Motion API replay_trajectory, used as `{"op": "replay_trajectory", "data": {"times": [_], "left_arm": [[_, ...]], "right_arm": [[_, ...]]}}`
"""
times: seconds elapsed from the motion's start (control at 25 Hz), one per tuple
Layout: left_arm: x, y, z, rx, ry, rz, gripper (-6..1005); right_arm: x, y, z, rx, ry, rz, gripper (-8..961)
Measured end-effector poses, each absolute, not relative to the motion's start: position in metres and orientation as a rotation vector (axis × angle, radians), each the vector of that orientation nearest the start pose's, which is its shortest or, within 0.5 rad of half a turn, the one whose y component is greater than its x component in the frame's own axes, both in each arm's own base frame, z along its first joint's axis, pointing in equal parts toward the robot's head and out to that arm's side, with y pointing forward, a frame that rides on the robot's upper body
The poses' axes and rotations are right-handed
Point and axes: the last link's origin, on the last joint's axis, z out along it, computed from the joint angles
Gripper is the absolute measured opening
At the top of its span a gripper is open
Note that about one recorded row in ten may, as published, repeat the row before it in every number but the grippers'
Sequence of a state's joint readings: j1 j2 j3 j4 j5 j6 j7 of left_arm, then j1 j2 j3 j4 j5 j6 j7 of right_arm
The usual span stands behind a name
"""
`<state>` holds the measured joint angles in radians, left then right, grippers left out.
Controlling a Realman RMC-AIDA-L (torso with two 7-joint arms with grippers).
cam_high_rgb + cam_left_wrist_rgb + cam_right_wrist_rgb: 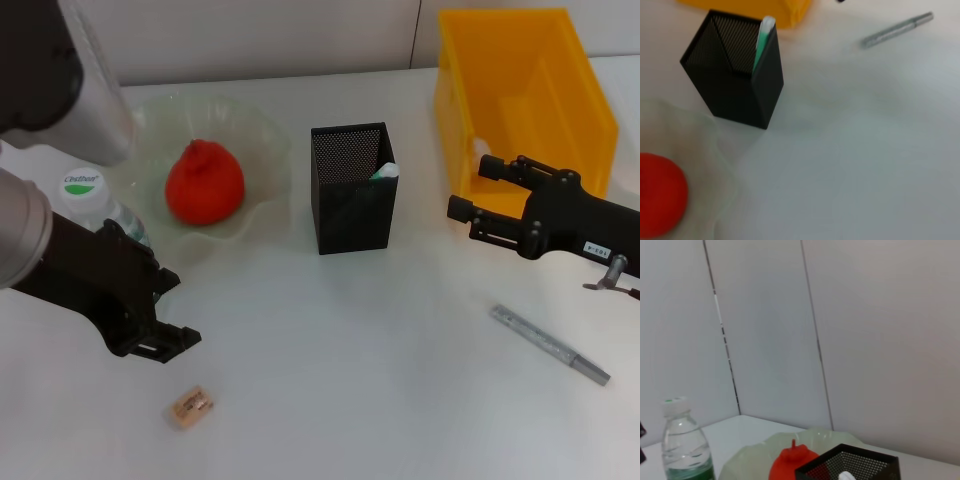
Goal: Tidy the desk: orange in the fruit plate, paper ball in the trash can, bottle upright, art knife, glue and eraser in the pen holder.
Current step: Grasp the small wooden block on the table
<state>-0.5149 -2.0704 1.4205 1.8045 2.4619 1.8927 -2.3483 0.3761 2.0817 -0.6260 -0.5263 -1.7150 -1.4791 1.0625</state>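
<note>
Two robot arms hang over a white counter (330, 370) midway through a desk tidy. Largest on the surface, the yellow trash can (525, 95) stands at the far right; what lies inside cannot be told. The clear fruit plate (262, 140) sits at the far left with the orange (204, 183) resting in it. Just beside the plate, nearer the robot, the bottle (95, 200) stands upright, its white cap on, partly hidden behind the left arm. Between plate and trash can stands the black mesh pen holder (352, 200), with the green-and-white glue stick (386, 172) leaning in its corner nearest the trash can. The left end effector (165, 320) hovers low over the near left of the counter, its fingers spread apart and holding nothing. The right end effector (470, 190) hangs in front of the trash can, its fingers likewise parted and empty. The silver art knife (550, 345) lies flat on the near right of the counter, below the right arm and well apart from the pen holder. Smallest of all, the eraser (189, 405) lies on the near left of the counter, just beside the left end effector.
</note>
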Motion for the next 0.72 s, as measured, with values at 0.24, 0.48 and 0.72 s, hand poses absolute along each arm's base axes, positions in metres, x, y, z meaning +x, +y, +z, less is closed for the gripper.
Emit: {"op": "replay_trajectory", "data": {"times": [0.24,0.48,0.72], "left_arm": [[-0.13,0.298,0.029,-2.852,-0.382,0.529,600],[-0.135,0.297,0.025,-2.843,-0.433,0.533,599],[-0.138,0.294,0.016,-2.827,-0.472,0.6,599]], "right_arm": [[0.3,0.301,0.006,-2.418,0.49,0.861,768],[0.288,0.298,-0.009,-2.571,0.408,0.805,769],[0.283,0.298,-0.014,-2.616,0.383,0.789,769]]}}
